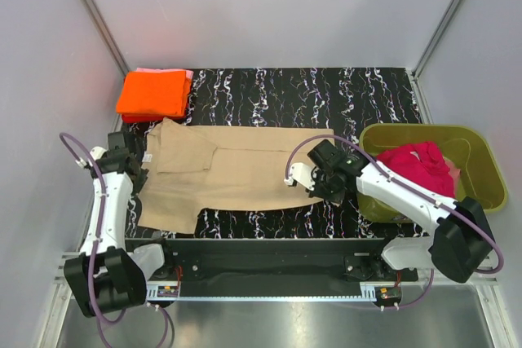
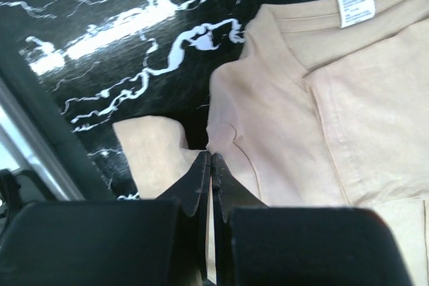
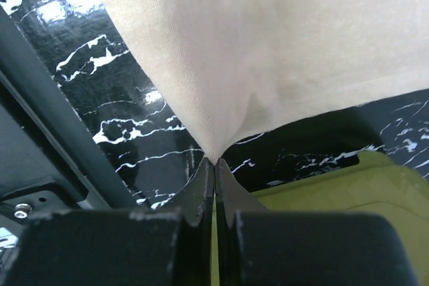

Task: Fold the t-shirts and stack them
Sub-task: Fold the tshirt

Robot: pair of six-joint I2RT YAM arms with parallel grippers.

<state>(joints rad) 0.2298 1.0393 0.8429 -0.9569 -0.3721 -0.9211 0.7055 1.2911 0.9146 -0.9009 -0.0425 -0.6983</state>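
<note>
The left gripper (image 2: 210,160) has its two black fingers pressed together on a small pucker of the tan t-shirt (image 1: 232,170), at the cloth's edge below the collar. The right gripper (image 3: 214,163) is likewise closed. It pinches a corner of the same shirt, and the fabric rises from its tips in a taut, smooth fan. From above, the two grippers sit at opposite ends of the garment, the left at the collar end and the right at the hem end. The shirt lies spread lengthwise between them, with one flap doubled over along the left part.

A white label (image 2: 355,6) is sewn inside the collar. It carries fine grey print that is too small to read, and no other writing shows.

The shirt lies on a black mat (image 1: 326,95) veined with white marbling, which is glossy under the light. At the mat's far left corner lies a folded orange t-shirt (image 1: 153,94), with a sliver of a pink t-shirt (image 1: 188,76) showing under its far edge. To the right of the mat stands an olive-green tub (image 1: 483,155) holding a crumpled magenta t-shirt (image 1: 418,165). The right wrist view shows the tub's rim just beside that gripper.

Pale grey walls (image 1: 269,6) enclose the table on three sides. A metal rail (image 1: 269,289) runs along the near edge, carrying the arm bases.
</note>
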